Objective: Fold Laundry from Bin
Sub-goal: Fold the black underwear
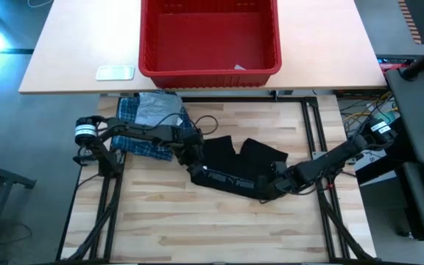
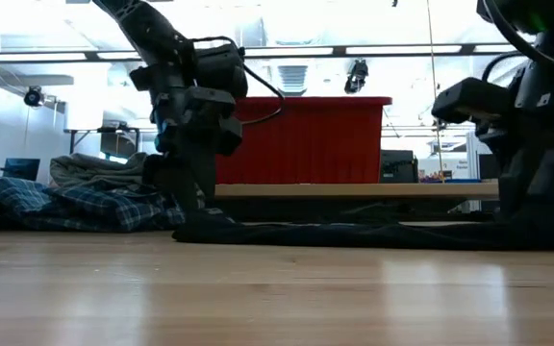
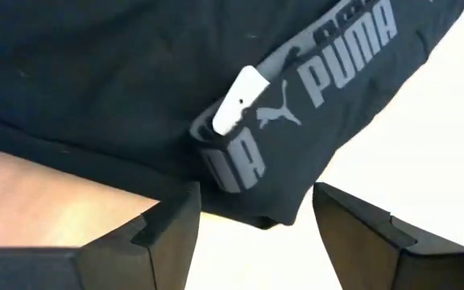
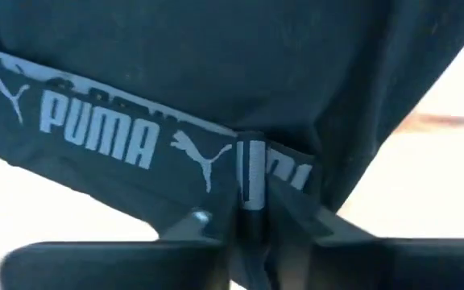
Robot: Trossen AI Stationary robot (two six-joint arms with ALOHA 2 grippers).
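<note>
A small black garment (image 1: 241, 165) with a grey PUMA waistband (image 1: 230, 182) lies spread on the wooden table. My left gripper (image 3: 256, 213) is open at the waistband's left end (image 3: 248, 173), one finger on each side of the folded end. It points steeply down. My right gripper (image 4: 252, 217) is shut on the waistband near its right end (image 1: 269, 188). A blue plaid shirt (image 1: 135, 140) with a light grey T-shirt (image 1: 159, 110) on top lies heaped at the far left. The red bin (image 1: 208, 73) stands on the far table. My right gripper pinches the waistband between its two fingers at a grey upright seam (image 4: 252, 173) next to the PUMA print. The fingers come from above, slanting down, and lie across the band. The garment stays flat on the table (image 2: 373, 234).
A small white scrap (image 1: 240, 67) lies in the bin's near right corner. A pale flat object (image 1: 115, 72) lies on the far table, left of the bin. Bare wood stretches along the table's near side (image 1: 212, 228). Cables and a desk stand off the right edge.
</note>
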